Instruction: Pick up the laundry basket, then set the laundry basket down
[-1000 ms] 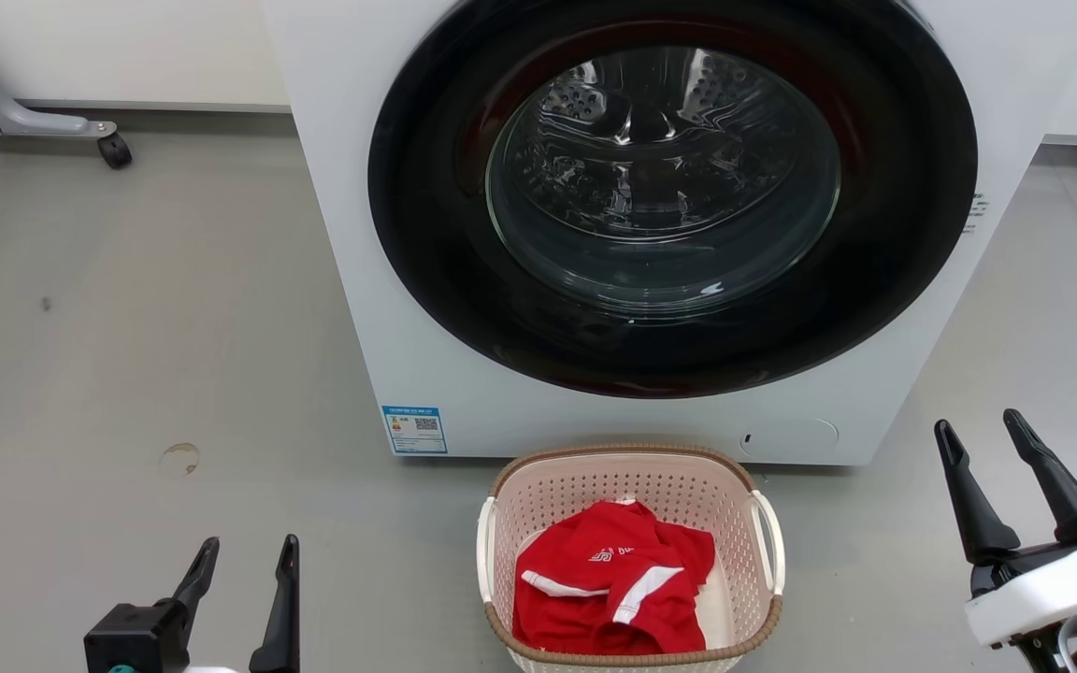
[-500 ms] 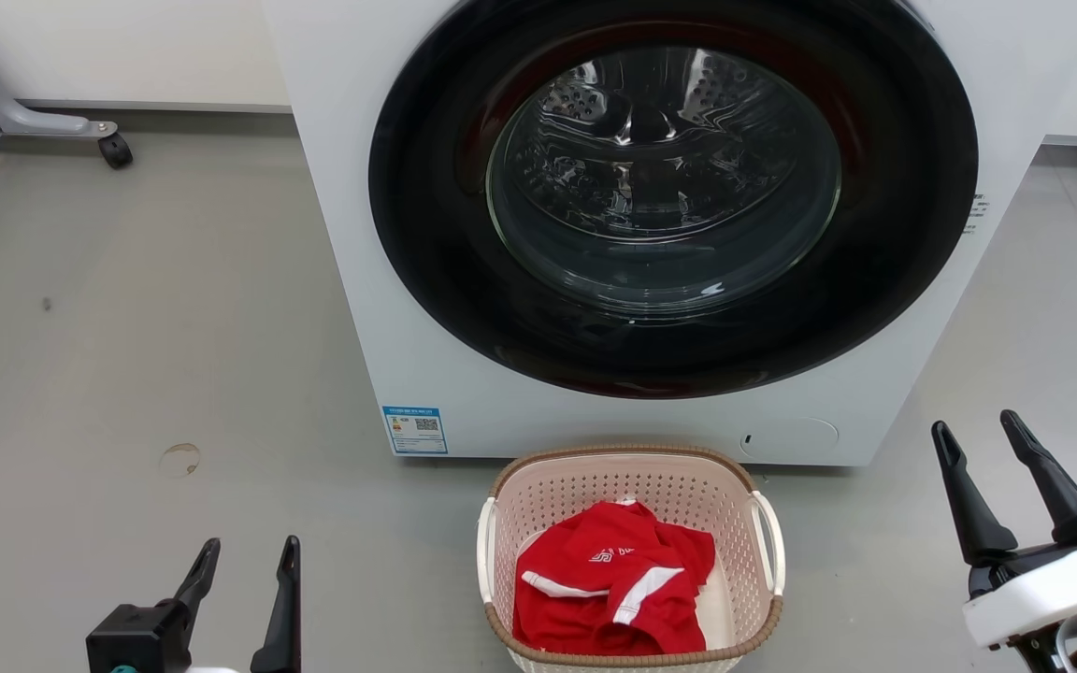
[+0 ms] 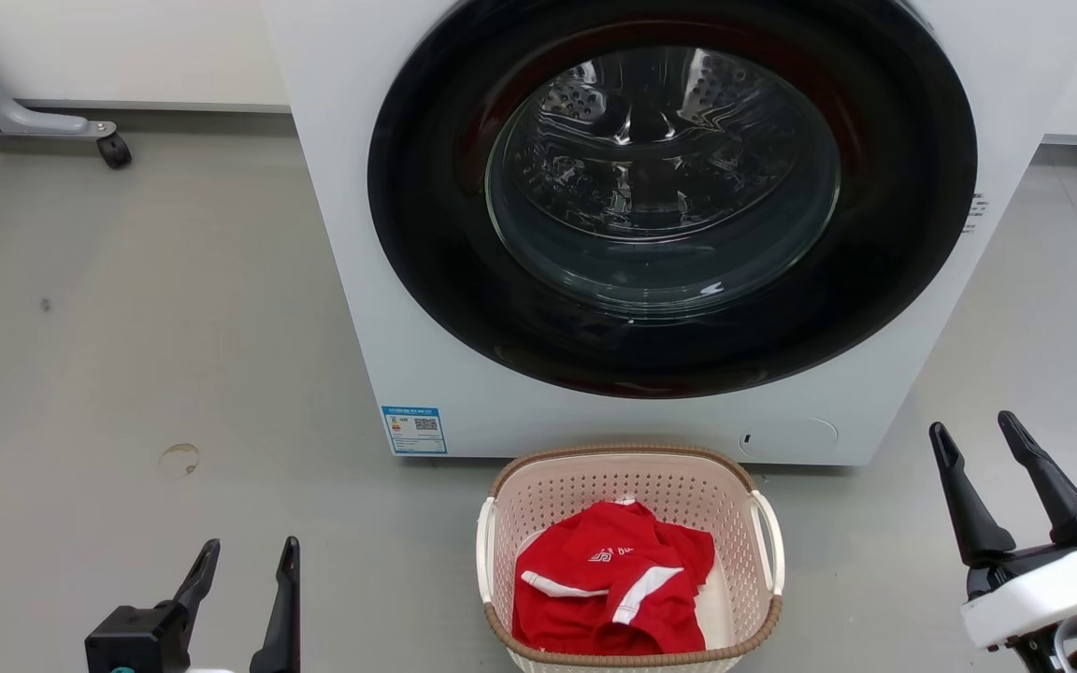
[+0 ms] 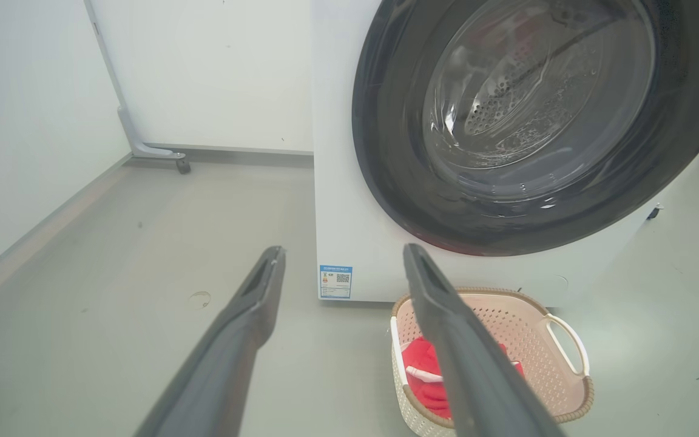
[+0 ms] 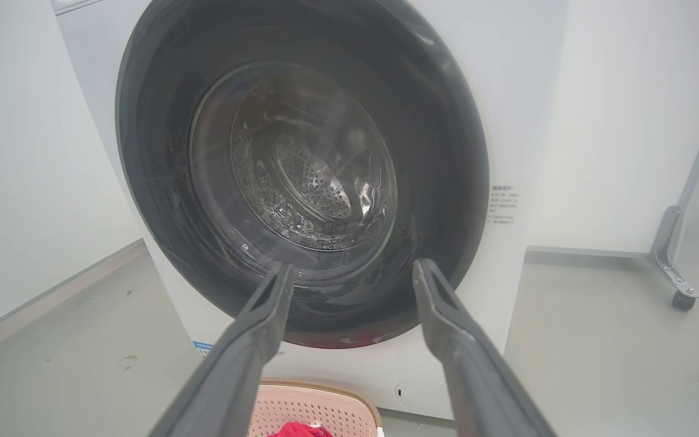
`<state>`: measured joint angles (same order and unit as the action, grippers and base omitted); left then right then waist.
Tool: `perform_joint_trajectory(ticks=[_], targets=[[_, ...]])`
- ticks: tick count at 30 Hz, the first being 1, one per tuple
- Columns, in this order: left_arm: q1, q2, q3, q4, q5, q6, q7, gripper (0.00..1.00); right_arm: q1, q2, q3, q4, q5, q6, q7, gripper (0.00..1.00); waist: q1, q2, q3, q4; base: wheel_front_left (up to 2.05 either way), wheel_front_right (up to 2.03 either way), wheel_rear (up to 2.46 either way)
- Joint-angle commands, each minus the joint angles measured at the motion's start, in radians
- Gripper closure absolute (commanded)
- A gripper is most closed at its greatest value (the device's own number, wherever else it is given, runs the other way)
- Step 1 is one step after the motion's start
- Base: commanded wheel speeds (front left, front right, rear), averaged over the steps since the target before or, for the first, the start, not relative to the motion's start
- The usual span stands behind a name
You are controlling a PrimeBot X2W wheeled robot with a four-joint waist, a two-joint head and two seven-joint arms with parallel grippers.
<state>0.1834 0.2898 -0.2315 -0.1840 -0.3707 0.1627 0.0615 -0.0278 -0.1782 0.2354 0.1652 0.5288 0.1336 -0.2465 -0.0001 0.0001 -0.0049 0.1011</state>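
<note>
Flanking the laundry basket (image 3: 595, 491) with left tool (image 3: 251, 542) and right tool (image 3: 970, 422) released, we risk spilling it lifting unevenly.

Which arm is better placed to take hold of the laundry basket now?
Probably the left. The left gripper is open, its fingers pointing just beside the laundry basket. The right gripper, also open, aims higher, at the washer door.

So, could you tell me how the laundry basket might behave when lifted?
Probably light: the laundry basket is perforated plastic holding a red garment. Its walls may flex slightly. Lifted by one white handle, it would likely tilt.
</note>
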Motion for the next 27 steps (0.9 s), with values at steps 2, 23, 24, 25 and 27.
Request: perform_joint_trajectory(ticks=[2,23,24,25,27], targets=[[-0.039,0.016,0.034,-0.022,-0.004,0.006,-0.008,0.0,-0.023,-0.03,0.012,-0.017,0.002,-0.003,-0.007,0.0,0.0001,-0.0001,0.0,0.0,0.0,0.0,0.0],[-0.017,-0.014,0.005,0.057,-0.107,-0.021,-0.001,1.0,0.007,0.024,-0.015,0.026,0.092,0.0,0.025,1.0,0.0005,-0.0001,0.0,-0.009,0.0,0.0,0.0],[-0.02,-0.015,0.007,0.061,-0.117,-0.024,-0.001,1.0,0.006,0.025,-0.017,0.027,0.101,0.0,0.028,1.0,0.0002,-0.0001,0.001,-0.01,0.0,0.0,0.0],[-0.023,-0.017,0.01,0.065,-0.128,-0.026,-0.001,1.0,0.005,0.025,-0.02,0.028,0.11,0.0,0.03,1.0,0.0001,-0.0001,0.001,-0.011,0.0,0.0,0.0],[-0.029,-0.02,0.014,0.073,-0.148,-0.032,-0.001,1.0,0.003,0.026,-0.024,0.029,0.128,0.0,0.035,1.0,0.0001,-0.0001,0.001,-0.012,0.0,0.0,0.0]])
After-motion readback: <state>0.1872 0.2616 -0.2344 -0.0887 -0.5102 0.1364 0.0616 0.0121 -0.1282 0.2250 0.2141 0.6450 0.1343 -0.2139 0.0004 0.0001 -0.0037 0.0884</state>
